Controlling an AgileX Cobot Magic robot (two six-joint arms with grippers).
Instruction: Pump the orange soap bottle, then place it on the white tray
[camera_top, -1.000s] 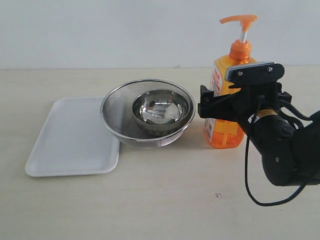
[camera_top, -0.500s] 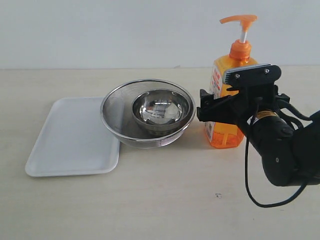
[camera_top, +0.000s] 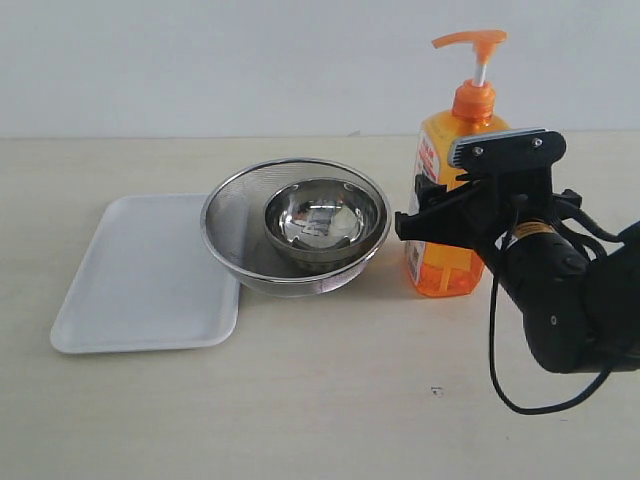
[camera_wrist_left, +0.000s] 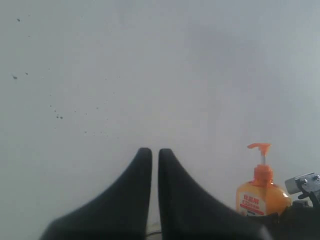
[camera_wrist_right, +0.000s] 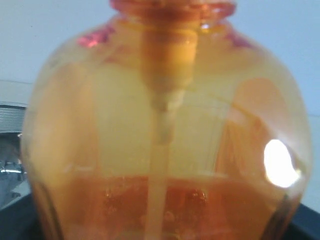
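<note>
Two grippers are mine, and I take them view by view.

Exterior view: the orange soap bottle (camera_top: 440, 262) stands upright on the table (camera_top: 330, 400), just right of the mesh strainer bowl (camera_top: 230, 230), which holds a smaller steel bowl (camera_top: 320, 220). My right gripper (camera_top: 415, 208) sits at the bottle's mid-height with one finger on either side of the body. From here I cannot tell whether the pads press on the plastic or stand just off it. The white tray (camera_top: 140, 270) lies flat at the far left, its far right corner tucked under the strainer's rim, well apart from the bottle.

Left wrist view: my left gripper (camera_wrist_left: 154, 151) has its two black fingers drawn together, with only a thin slit between them and nothing held. It faces a pale wall. The bottle (camera_wrist_left: 260, 197) shows small and far off to one side.

Right wrist view: the bottle (camera_wrist_right: 165, 150) fills almost the whole frame, very close, its dip tube running through the orange liquid. My fingers are not clearly shown, so the grip is not settled here either.
</note>
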